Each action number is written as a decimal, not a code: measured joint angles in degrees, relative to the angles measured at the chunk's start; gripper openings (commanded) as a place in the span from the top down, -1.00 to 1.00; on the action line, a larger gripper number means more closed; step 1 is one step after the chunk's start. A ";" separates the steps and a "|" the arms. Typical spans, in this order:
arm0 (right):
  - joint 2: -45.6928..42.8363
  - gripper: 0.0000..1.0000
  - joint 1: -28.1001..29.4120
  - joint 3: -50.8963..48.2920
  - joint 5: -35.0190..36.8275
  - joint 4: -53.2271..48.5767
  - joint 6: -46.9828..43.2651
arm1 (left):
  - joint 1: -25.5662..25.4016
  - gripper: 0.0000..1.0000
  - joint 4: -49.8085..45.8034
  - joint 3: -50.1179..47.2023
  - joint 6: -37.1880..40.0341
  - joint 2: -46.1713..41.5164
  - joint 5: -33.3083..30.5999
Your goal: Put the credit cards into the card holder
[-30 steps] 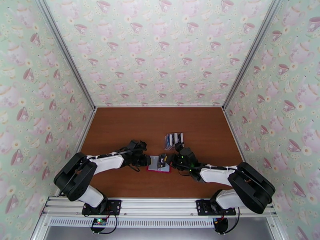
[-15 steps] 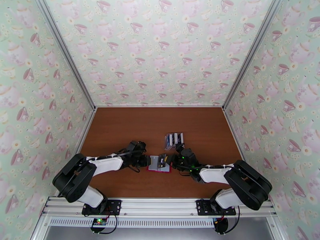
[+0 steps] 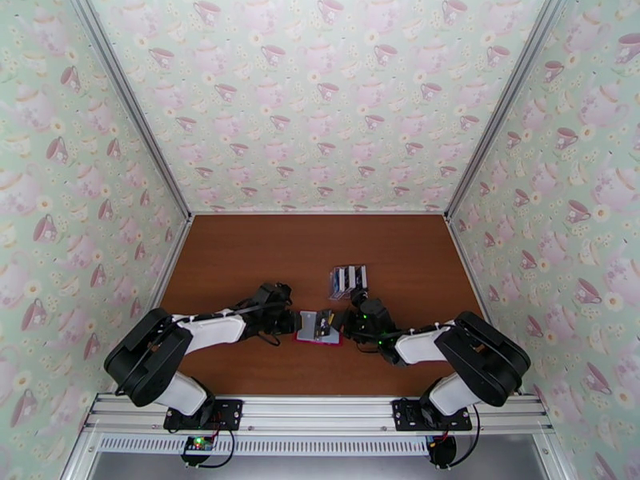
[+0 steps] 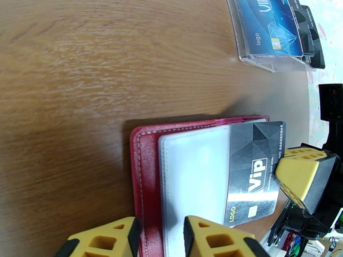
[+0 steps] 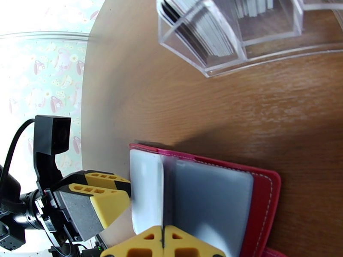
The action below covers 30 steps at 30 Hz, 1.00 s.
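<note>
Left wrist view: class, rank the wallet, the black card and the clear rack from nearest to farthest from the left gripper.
1. Wallet: bottom centre, its edge lies between the fingers of the left gripper.
2. Black card: to the right, lying on the wallet's right half.
3. Rack: top right, standing apart from the wallet.

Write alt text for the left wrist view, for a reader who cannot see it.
An open red card holder lies on a wooden table, and the right tool holds a black VIP card by its right edge against the holder's pale pocket page. The left tool stands at the holder's near edge; a clear rack with a blue card sits behind.
</note>
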 measured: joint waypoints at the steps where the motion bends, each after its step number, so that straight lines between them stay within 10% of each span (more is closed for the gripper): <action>1: 0.66 1.00 0.00 0.00 -0.33 0.79 0.24 | -0.02 0.32 0.04 -0.02 -0.02 0.00 -0.07; 30: 1.27 1.00 0.55 -2.89 0.87 4.74 1.66 | -0.52 0.54 2.71 -1.64 -1.90 -0.20 -1.64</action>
